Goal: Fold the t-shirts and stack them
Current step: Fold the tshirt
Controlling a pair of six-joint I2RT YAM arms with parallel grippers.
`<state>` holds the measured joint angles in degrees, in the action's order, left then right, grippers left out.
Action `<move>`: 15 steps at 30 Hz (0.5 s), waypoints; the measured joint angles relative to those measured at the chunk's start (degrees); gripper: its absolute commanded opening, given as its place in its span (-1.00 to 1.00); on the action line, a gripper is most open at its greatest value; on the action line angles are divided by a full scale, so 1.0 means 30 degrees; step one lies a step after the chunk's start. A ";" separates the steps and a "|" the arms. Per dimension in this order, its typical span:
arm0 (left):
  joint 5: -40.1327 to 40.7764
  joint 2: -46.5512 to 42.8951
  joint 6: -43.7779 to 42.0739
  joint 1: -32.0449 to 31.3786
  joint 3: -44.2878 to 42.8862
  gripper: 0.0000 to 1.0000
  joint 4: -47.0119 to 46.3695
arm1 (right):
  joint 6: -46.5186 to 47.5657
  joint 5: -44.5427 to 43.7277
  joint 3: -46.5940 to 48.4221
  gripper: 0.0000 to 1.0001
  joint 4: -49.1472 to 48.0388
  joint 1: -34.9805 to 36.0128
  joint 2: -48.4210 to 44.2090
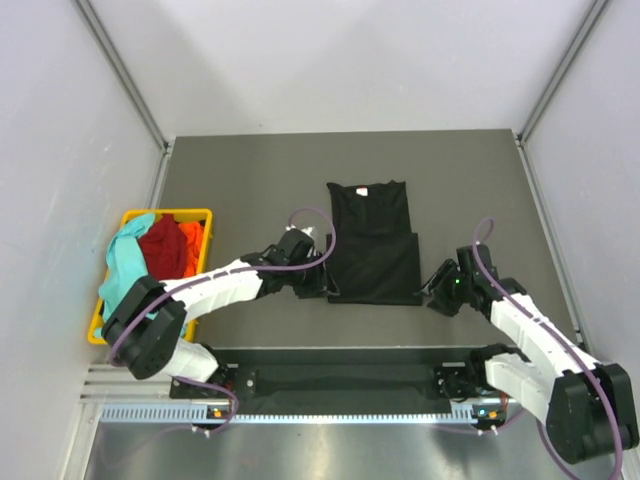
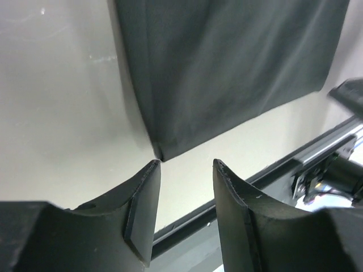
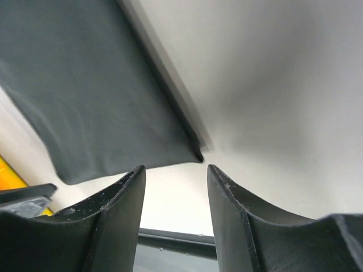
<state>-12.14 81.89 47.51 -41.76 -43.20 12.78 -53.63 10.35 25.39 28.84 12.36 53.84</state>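
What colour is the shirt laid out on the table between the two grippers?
The shirt is black, clearest in the top external view.

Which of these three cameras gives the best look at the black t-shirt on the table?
The top external view: it shows the whole black t-shirt lying flat, neck at the far end, with a fold across its lower half. Each wrist view shows only the two near corners of its dark cloth.

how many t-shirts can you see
4: black shirt partly folded on the table; teal, red and orange in the basket at left. More may be hidden underneath.
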 measured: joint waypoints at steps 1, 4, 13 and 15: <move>0.0095 0.0000 0.0299 -0.0080 0.0066 -0.05 -0.0262 | -0.0189 -0.0036 -0.0175 -0.04 -0.0022 0.0138 0.0000; 0.0525 0.0000 0.1005 -0.0248 0.0299 -0.05 -0.0845 | -0.0707 -0.0299 -0.0692 -0.05 -0.0124 0.0525 -0.0051; 0.1530 0.0080 0.2317 -0.0619 0.1399 -0.07 -0.1821 | -0.1829 -0.0780 -0.1974 -0.12 -0.1967 0.0801 -0.0095; 0.1654 0.0182 0.2499 -0.0634 0.1596 -0.10 -0.2055 | -0.2004 -0.0765 -0.2142 -0.15 -0.2557 0.0845 -0.0015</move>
<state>-7.18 82.43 55.00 -43.66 -38.41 6.61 -59.64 8.05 18.96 21.17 14.90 53.80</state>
